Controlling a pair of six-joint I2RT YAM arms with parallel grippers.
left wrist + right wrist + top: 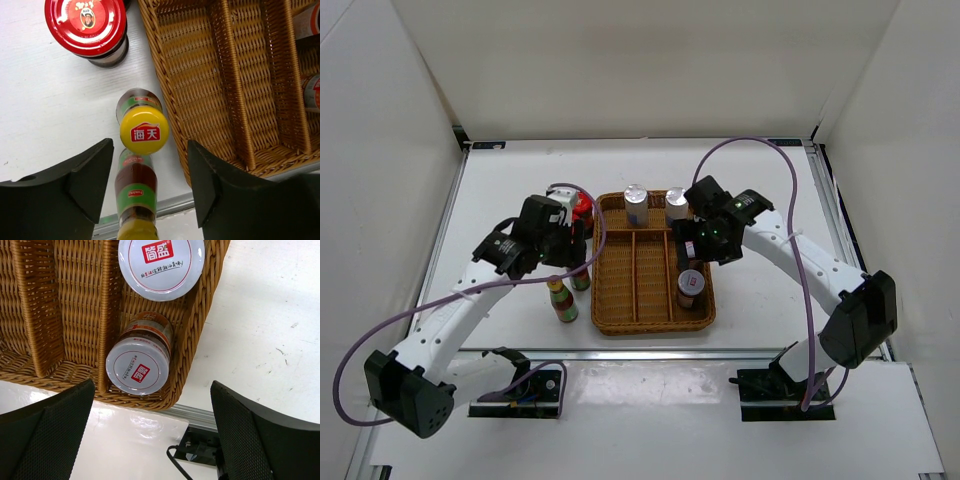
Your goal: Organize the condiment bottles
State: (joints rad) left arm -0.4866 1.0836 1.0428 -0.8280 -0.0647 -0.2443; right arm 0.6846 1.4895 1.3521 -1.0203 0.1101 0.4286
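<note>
1. The left gripper (150, 150) is part-way open and grips nothing. Its black fingers (80, 185) are clear of the nearer slim yellow-capped bottle with a green-red label (136, 192).
2. The farther yellow-capped bottle (144, 131) stands upright just past the fingertips. Both bottles are on the white table (760, 300), just beside the left wall of the brown wicker divided tray (165, 100).
3. Beyond them a red-capped dark jar (85, 25) stands on the table near the tray's far left corner.
4. The right gripper (152, 390) is spread wide and holds nothing, hanging above the tray's rightmost compartment.
5. Below it a white-lidded jar (137, 367) stands upright in that compartment's near corner.
6. A second white-lidded jar stands just behind it in the same compartment.
7. Two more containers (636, 203) stand side by side at the tray's far end.
</note>
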